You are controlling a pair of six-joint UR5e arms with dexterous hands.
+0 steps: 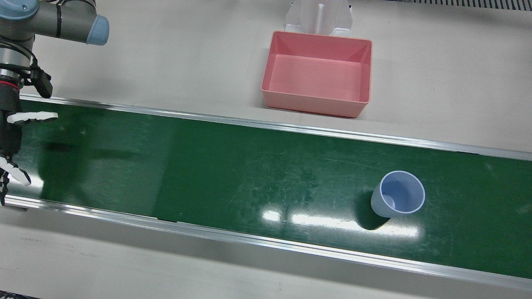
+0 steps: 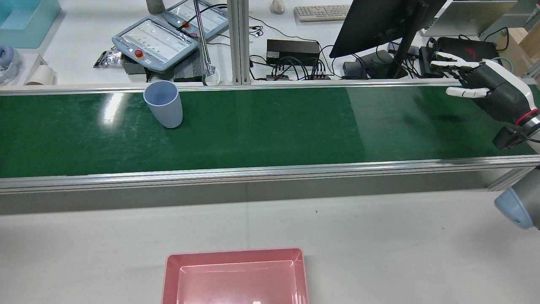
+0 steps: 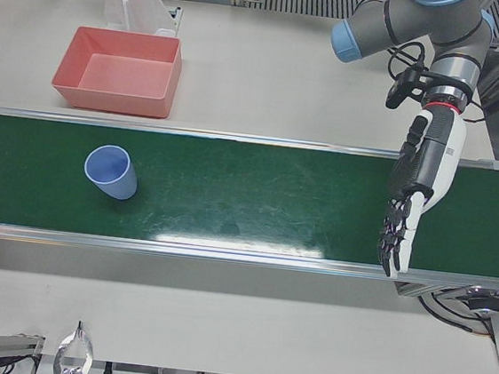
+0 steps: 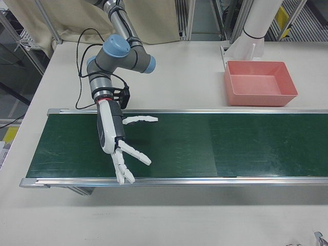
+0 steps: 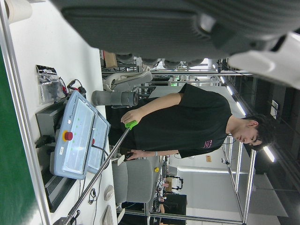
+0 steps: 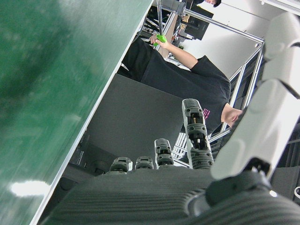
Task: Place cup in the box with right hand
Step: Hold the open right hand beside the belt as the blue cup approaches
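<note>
A pale blue cup stands upright on the green conveyor belt. It also shows in the rear view and the left-front view. The pink box sits empty on the white table beside the belt, also in the rear view and the right-front view. My right hand is open, fingers spread, above the belt's far end, well away from the cup; it shows in the rear view too. My left hand is open and empty over the belt's other end.
Aluminium rails edge the belt on both sides. A white pedestal stands behind the box. Teach pendants, a monitor and cables lie beyond the belt. A person holds a green-tipped stick there.
</note>
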